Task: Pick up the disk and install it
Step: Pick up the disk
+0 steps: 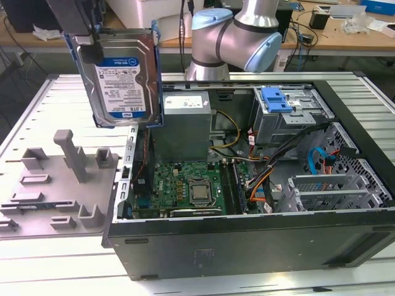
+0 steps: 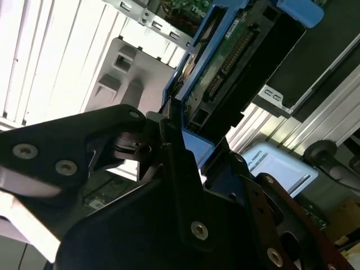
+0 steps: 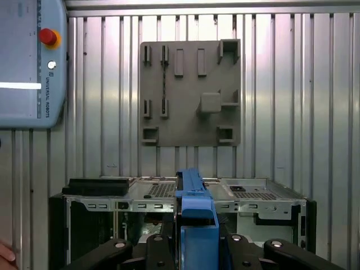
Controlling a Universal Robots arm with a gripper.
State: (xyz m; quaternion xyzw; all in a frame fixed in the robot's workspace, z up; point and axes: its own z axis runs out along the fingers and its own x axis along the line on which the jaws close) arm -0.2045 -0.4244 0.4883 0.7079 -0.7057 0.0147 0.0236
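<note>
The gripper (image 2: 199, 152) is closed on the disk (image 2: 225, 62). In the second wrist view its black fingers (image 2: 177, 169) pinch the blue carrier frame from both sides. In the first wrist view the frame's edge stands up between them.

In the exterior view the disk (image 1: 120, 77) hangs upright in the air, label toward the camera, touching nothing below. Under it runs the wall of the open case (image 1: 247, 240) on the exterior view's left. Just outside that wall a grey fixture (image 1: 55, 185) lies on the table (image 1: 31, 105).

Deeper in the case, past the motherboard (image 1: 191, 188), sits the drive cage (image 1: 290, 114) with its blue latch, well apart from the disk. The arm (image 1: 234, 37) rises behind it.

The pick-up looks finished and the disk is in transit, with installing not yet begun. Seating it would, I judge, call for reorienting the disk so the carrier's rails line up with the cage opening. The path in would also need to stay clear of the loose cables (image 1: 278, 166).
</note>
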